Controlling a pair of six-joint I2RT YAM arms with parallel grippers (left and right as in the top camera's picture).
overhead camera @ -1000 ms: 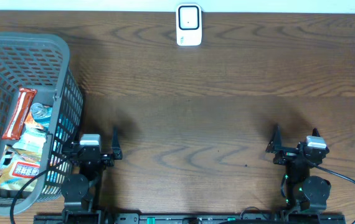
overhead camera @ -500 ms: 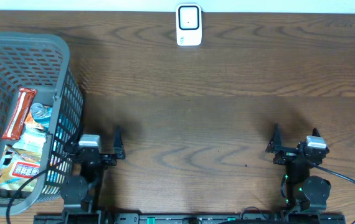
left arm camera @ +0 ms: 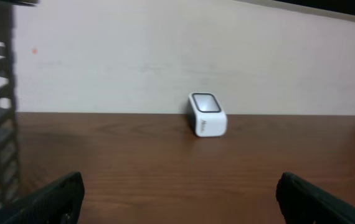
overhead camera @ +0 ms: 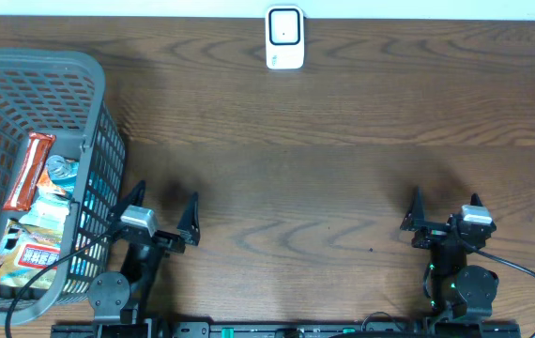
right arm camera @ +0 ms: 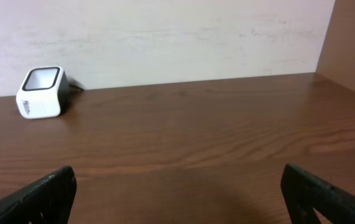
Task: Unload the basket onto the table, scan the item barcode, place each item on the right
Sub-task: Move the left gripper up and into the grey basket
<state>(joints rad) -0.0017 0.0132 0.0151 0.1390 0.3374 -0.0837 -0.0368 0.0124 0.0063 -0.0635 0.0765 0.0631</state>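
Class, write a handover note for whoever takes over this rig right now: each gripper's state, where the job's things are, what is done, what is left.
Left gripper: open, empty, just right of the basket.
Right gripper: open, empty, at the near right of the table.
Things: packaged snacks lie in the grey basket on the left; the scanner stands at the far edge, centre.
Done: nothing picked, nothing scanned.
Left: take one item from the basket and show its barcode to the scanner.

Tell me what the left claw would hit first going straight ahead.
Probably the scanner: it sits almost dead ahead of the open left claw, across bare table, with nothing between. Depth is hard to judge.
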